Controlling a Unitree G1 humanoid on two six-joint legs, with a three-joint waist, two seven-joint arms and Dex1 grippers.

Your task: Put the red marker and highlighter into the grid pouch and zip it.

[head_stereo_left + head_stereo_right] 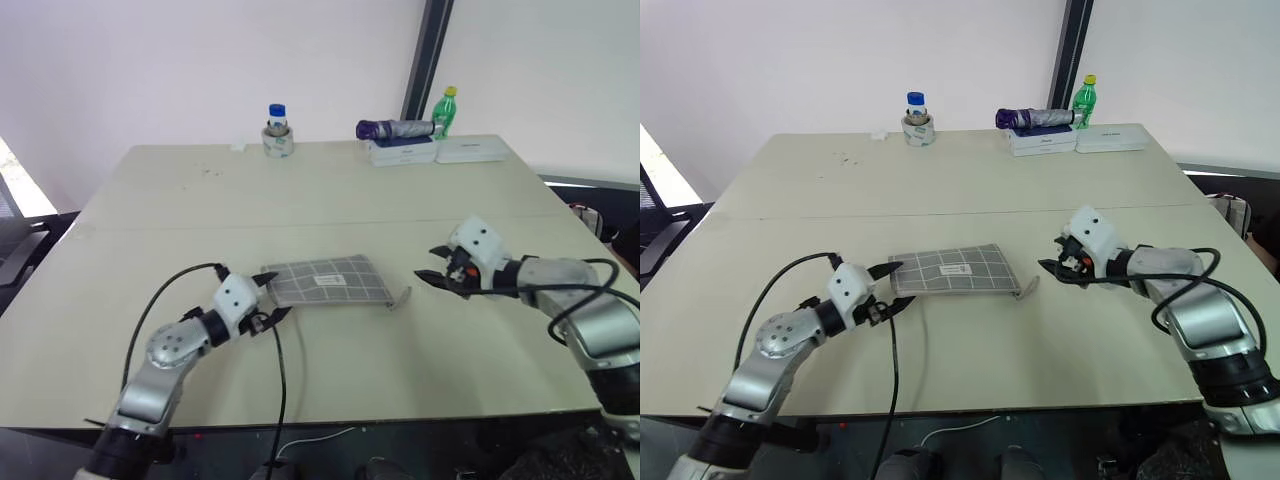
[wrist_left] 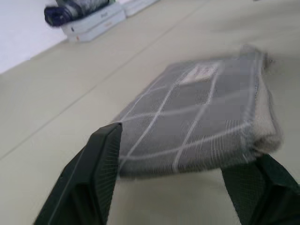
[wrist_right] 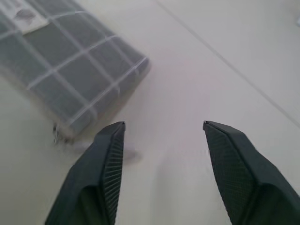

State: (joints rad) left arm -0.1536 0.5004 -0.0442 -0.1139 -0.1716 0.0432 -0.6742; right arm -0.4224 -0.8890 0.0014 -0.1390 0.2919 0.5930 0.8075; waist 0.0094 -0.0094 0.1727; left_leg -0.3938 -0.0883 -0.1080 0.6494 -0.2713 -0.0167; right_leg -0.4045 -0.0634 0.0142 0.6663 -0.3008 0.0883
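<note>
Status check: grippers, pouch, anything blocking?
Left gripper open, at the grid pouch's left end. Right gripper open, off its right end, apart. Pouch flat on table, looks zipped. Nothing in the way.

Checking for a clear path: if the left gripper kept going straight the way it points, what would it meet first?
Most likely the grid pouch. The left gripper is open and points at the pouch's near end, which lies just ahead between its fingers with bare table around. How much gap remains is hard to judge.
</note>
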